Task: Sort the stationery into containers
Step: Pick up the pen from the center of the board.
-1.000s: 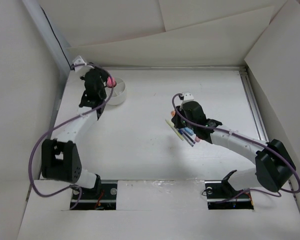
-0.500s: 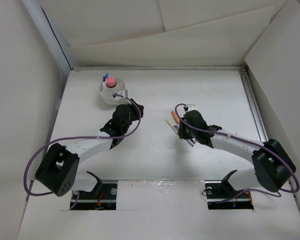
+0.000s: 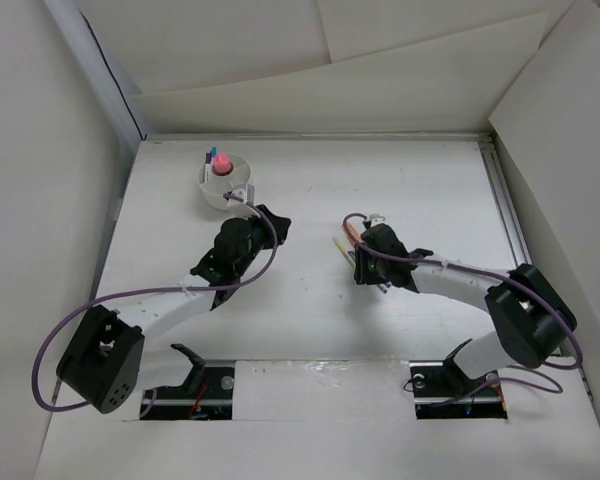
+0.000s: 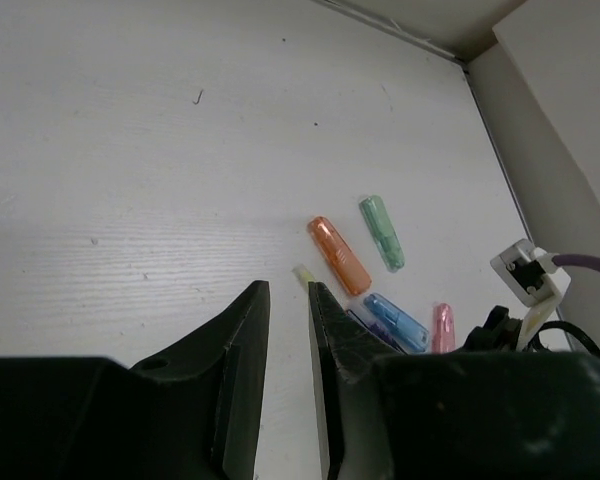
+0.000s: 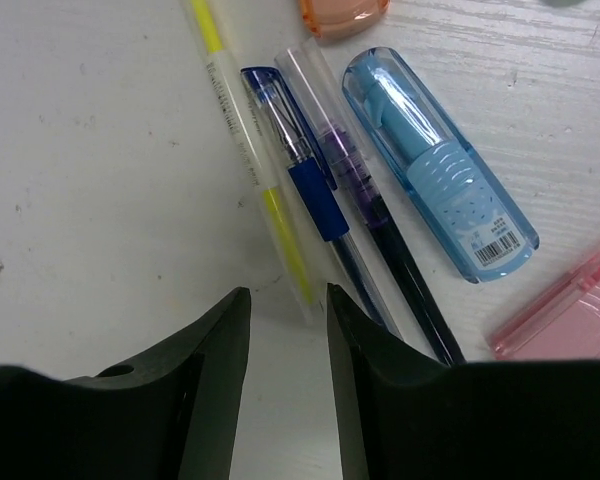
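The white round cup point(image 3: 225, 186) stands at the back left with the pink-capped glue stick point(image 3: 222, 167) upright in it, beside a small blue and a purple stick. My left gripper point(image 3: 272, 220) point(image 4: 288, 300) hovers mid-table, jaws narrowly apart and empty, facing an orange stick point(image 4: 340, 255), a green stick point(image 4: 382, 232), a blue stick point(image 4: 400, 320) and a pink stick point(image 4: 442, 328). My right gripper point(image 3: 362, 262) point(image 5: 288, 300) is open low over the pile. The end of the yellow pen point(image 5: 250, 150) lies just ahead of its gap. To the right lie a blue pen point(image 5: 302, 175), a purple pen point(image 5: 365, 195) and the blue stick point(image 5: 440, 165).
White cardboard walls enclose the table on the left, back and right. A metal rail point(image 3: 508, 220) runs along the right side. A purple cable loops from each arm. The right arm's white connector point(image 4: 525, 275) sits just right of the pile in the left wrist view.
My left gripper has swung away from the cup toward the middle of the table. My right gripper has come down over the pens.
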Action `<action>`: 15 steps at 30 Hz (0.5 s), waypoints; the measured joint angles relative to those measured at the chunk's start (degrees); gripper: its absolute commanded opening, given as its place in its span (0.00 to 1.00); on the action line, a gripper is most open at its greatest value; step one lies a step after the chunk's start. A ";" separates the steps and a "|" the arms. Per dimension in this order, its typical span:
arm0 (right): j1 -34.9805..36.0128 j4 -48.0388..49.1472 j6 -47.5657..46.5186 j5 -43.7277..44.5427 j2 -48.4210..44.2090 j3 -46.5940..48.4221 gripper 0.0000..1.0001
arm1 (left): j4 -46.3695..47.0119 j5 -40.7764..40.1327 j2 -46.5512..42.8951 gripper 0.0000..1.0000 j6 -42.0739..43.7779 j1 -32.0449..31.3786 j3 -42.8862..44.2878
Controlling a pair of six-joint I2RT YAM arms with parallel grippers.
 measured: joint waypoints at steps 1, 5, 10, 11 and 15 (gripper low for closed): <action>0.00 -0.07 0.00 0.00 0.66 0.33 0.42 | -0.02 0.35 0.00 0.19 0.09 0.00 -0.28; 0.02 0.02 0.07 0.37 2.32 1.20 0.39 | 0.20 1.64 0.00 0.20 0.35 0.00 -0.37; 0.46 0.22 0.02 0.94 3.98 2.47 0.27 | 0.20 2.21 -0.09 0.20 0.66 0.00 -0.55; 0.70 0.26 0.00 1.31 4.52 2.95 0.23 | 0.22 2.27 -0.17 0.20 0.79 0.00 -0.68; 2.29 1.40 -0.02 2.43 6.08 3.96 0.05 | 0.07 2.51 -0.66 0.24 0.96 0.00 -0.85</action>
